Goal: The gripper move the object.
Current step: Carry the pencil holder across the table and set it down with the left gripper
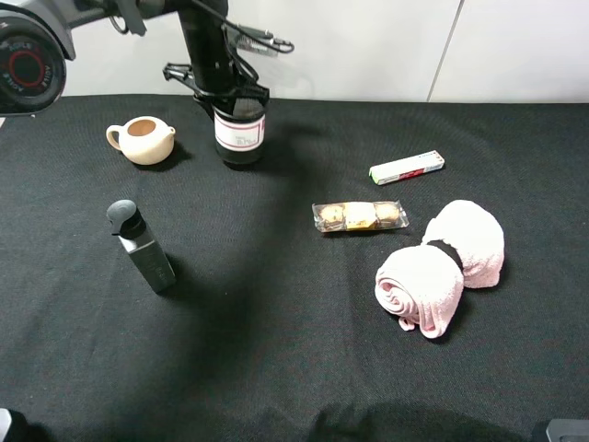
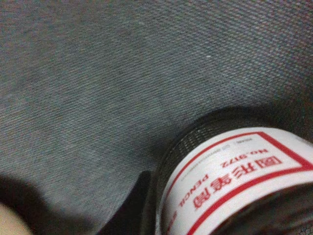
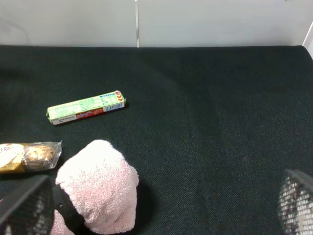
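One black wire-mesh pen cup (image 1: 239,133) clamped at its rim by the black left gripper (image 1: 235,99).
It is seen upright at the back left of the black cloth (image 1: 276,350), near one beige teapot (image 1: 143,140); one grey square bottle (image 1: 145,250) is set apart.

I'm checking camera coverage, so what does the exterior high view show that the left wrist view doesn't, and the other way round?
Only exterior high: the grey bottle, gum pack, wrapped chocolates, pink towel, and the left arm above the pen cup. Only left wrist: the red lettering on the label, legible up close. Both: the pen cup and the black cloth.
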